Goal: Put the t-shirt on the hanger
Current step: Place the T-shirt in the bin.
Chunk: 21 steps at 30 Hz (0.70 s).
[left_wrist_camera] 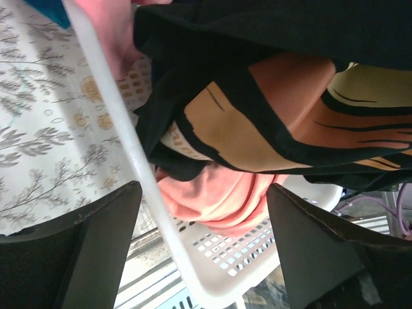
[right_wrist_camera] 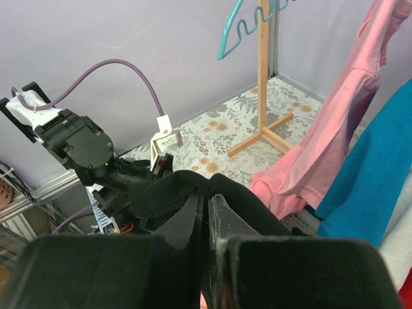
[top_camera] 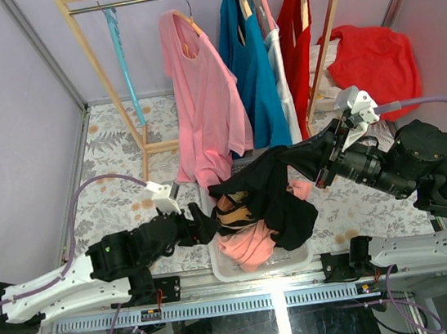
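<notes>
Two arms work at the white basket (top_camera: 300,257), and the step in hand looks like lifting the garment out, well before any threading. Far to the left of the basket and behind it, the hanger (top_camera: 116,41) hangs empty on the wooden rack (top_camera: 101,64). At the basket's left rim the left gripper (top_camera: 201,224) points into the cloth; its fingers (left_wrist_camera: 96,248) are spread wide with nothing pinched between them. Over the basket the t-shirt (top_camera: 272,189) hangs bunched, part of it sagging onto a pink garment (top_camera: 246,246) inside. Up and to the right of the basket the right gripper (top_camera: 320,169) has its fingers clenched on a black fold, carrying the shirt's weight. As a judgement, the next move calls for the left arm to take a second hold, spread the shirt and find the neck opening; then the hanger must be fetched. The left wrist view best shows the tan and orange print and the basket's perforated wall (left_wrist_camera: 219,257); the right wrist view alone shows the closed pinch on the fabric (right_wrist_camera: 174,193) and the hanger's wavy bar (right_wrist_camera: 248,24).
</notes>
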Motion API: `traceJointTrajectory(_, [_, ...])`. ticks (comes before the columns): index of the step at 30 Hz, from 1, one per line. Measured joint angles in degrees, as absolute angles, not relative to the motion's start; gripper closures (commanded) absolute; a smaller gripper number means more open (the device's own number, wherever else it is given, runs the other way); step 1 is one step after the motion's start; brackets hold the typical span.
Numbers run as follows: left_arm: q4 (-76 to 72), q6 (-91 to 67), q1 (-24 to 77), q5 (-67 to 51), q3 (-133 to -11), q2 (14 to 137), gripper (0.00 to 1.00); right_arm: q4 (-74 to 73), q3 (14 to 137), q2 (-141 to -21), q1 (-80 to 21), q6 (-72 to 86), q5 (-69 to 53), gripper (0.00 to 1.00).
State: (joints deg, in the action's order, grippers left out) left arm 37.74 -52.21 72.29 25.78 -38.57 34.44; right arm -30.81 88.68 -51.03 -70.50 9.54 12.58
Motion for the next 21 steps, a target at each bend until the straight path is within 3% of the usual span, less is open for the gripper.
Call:
traceJointTrajectory(9, [21.26, -46.61, 72.29, 22.76, -36.84, 43.62, 0.2, -31.29, 87.15, -49.54, -70.5, 10.2, 12.62, 1.0])
traceJointTrajectory(11, [19.14, -45.15, 72.27, 22.87, -37.19, 46.98, 0.25, -31.46, 87.15, -49.34, -70.5, 10.31, 12.67, 1.0])
traceJointTrajectory(13, [17.78, -43.92, 72.29, 23.09, -38.11, 50.11, 0.44, -31.46, 87.15, -49.21, -70.5, 10.33, 12.8, 1.0])
traceJointTrajectory(15, [16.95, -42.83, 72.29, 23.51, -39.64, 52.88, 0.74, -31.48, 87.13, -49.1, -70.5, 10.33, 12.88, 1.0])
traceJointTrajectory(17, [16.29, -41.85, 72.29, 23.9, -41.52, 54.94, 0.94, -31.48, 87.13, -48.95, -70.5, 10.33, 12.91, 1.0])
traceJointTrajectory(18, [16.19, -41.1, 72.29, 24.14, -42.37, 55.4, 0.99, -31.48, 87.15, -48.84, -70.5, 10.33, 12.93, 1.0])
traceJointTrajectory(21, [16.91, -40.1, 72.29, 25.1, -44.66, 55.0, 1.0, -31.51, 87.29, -48.69, -70.5, 10.33, 12.95, 1.0])
